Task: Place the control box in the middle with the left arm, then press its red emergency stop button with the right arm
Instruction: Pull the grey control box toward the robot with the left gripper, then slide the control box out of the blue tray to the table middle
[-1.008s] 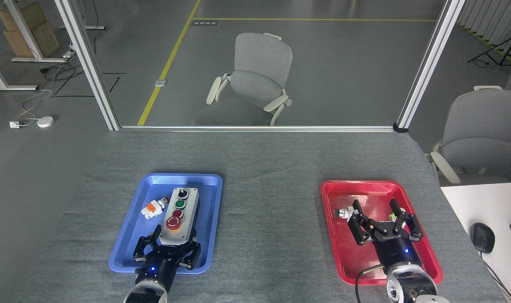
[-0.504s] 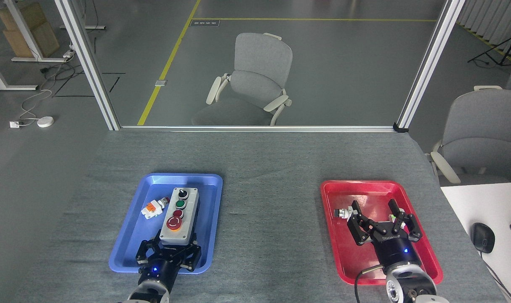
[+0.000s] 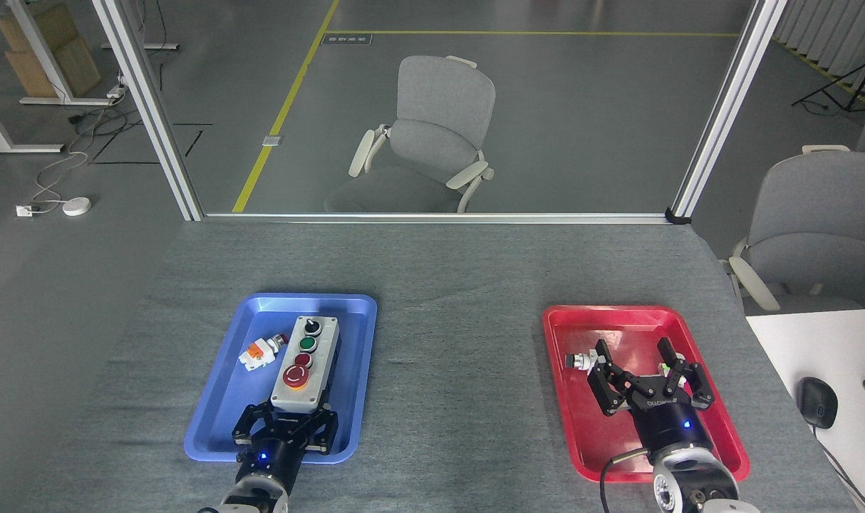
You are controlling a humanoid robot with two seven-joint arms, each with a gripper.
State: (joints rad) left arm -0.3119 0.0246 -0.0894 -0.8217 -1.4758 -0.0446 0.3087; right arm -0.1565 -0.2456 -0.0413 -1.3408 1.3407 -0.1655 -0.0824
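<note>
**Left jaws closed on the control box, still in the blue tray**

The grey tabletop (image 3: 447, 285) carries two trays well apart, with the bare middle (image 3: 454, 370) between them. In the blue tray (image 3: 219, 406) on the left lies the control box (image 3: 306, 365), long axis running away from the robot, its black knob farthest and its large red emergency stop button (image 3: 296, 377) nearest. The red tray (image 3: 582, 434) sits on the right.

The left gripper (image 3: 284, 422) is at the near end of the box, its jaws drawn in against that end and holding it. The right gripper (image 3: 650, 370) hangs over the red tray with its jaws spread wide, holding nothing; a small silver-and-black part (image 3: 577, 361) lies just beside its left finger.

A loose white-and-orange button part (image 3: 259, 351) lies in the blue tray, just left of the box.

A second ago the left jaws were spread on either side of the box end; they have since closed, and the box has shifted slightly toward the tray's right side. The right arm has not moved.
</note>
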